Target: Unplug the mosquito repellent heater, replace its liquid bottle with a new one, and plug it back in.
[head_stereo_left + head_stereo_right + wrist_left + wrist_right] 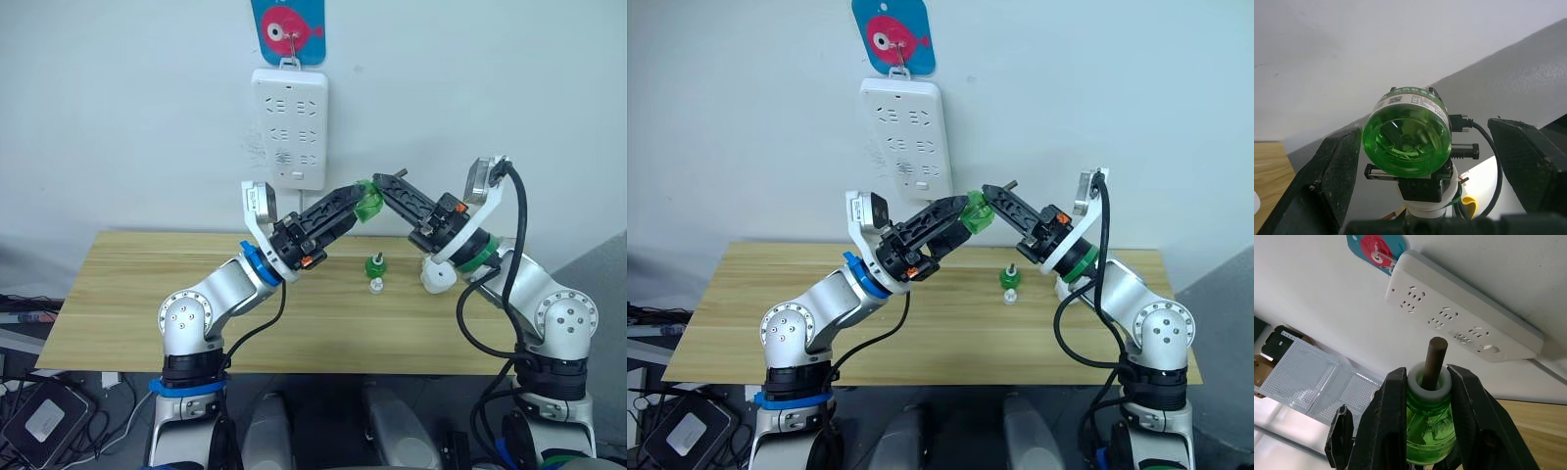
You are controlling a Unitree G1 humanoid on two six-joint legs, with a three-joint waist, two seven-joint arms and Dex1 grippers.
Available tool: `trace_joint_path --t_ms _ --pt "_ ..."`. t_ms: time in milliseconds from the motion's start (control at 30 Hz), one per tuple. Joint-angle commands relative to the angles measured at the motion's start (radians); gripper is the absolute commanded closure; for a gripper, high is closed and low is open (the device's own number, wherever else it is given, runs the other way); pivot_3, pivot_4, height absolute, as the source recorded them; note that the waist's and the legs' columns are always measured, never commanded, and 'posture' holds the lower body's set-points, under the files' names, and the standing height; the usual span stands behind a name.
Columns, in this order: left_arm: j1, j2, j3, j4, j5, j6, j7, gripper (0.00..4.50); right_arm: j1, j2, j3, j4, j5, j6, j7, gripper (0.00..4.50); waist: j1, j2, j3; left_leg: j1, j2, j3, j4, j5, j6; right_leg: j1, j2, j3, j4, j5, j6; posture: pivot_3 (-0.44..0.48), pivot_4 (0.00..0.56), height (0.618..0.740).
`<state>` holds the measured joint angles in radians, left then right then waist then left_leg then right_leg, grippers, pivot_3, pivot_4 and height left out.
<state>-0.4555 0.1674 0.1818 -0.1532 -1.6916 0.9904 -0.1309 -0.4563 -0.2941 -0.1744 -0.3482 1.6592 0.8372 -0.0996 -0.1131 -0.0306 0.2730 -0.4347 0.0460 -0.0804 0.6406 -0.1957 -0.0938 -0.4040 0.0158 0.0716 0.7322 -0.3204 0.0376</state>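
A green liquid bottle (370, 204) hangs in the air above the table, in front of the wall. My right gripper (1427, 382) is shut on its white neck collar, and a dark wick sticks out past the fingers. My left gripper (355, 201) meets it from the other side. It is open, its fingers (1327, 176) straddling the bottle's round base (1406, 142) with a gap on one side. The white mosquito repellent heater (438, 276) lies on the table under my right arm, unplugged.
A white power strip (289, 127) hangs on the wall from a fish-shaped hook plate (289, 29). On the wooden table (147, 294) stand a small green bottle-like piece (373, 264) and a small white cap (375, 287), in front of the raised grippers.
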Motion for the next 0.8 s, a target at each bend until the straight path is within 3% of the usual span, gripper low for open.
trace_joint_path --t_ms 33,133,400,800 --pt "0.000 0.007 -0.009 -0.035 -0.036 -0.016 -0.009 0.00 -0.010 -0.012 -0.003 -0.039 0.034 -0.022 0.006 3.63 0.000 0.000 0.000 0.000 0.000 0.000 0.000 0.000 0.000 0.000 0.000 0.000 0.000 0.000 0.000 -0.170 0.200 0.725" --pt "0.006 0.006 -0.018 -0.032 -0.046 -0.015 -0.011 0.19 -0.010 -0.016 0.004 -0.042 0.040 -0.028 0.005 3.63 0.001 0.000 0.000 0.000 0.000 0.000 0.000 0.000 0.000 0.000 0.000 0.000 0.000 0.000 0.000 -0.170 0.201 0.725" --pt "0.006 0.005 -0.035 -0.021 -0.033 -0.036 -0.021 2.24 -0.006 -0.027 0.025 -0.055 0.053 -0.036 0.007 3.64 0.001 0.000 0.000 0.000 0.000 0.000 0.000 0.000 0.000 0.000 0.000 0.000 0.000 0.000 0.000 -0.172 0.201 0.725" --pt "0.013 0.020 -0.046 -0.011 -0.039 -0.038 -0.045 2.25 0.016 -0.051 0.058 -0.077 0.062 -0.048 0.021 3.64 0.001 0.000 0.000 0.000 0.000 0.000 0.000 0.000 0.000 0.000 0.000 0.000 -0.001 0.000 0.000 -0.172 0.199 0.725"
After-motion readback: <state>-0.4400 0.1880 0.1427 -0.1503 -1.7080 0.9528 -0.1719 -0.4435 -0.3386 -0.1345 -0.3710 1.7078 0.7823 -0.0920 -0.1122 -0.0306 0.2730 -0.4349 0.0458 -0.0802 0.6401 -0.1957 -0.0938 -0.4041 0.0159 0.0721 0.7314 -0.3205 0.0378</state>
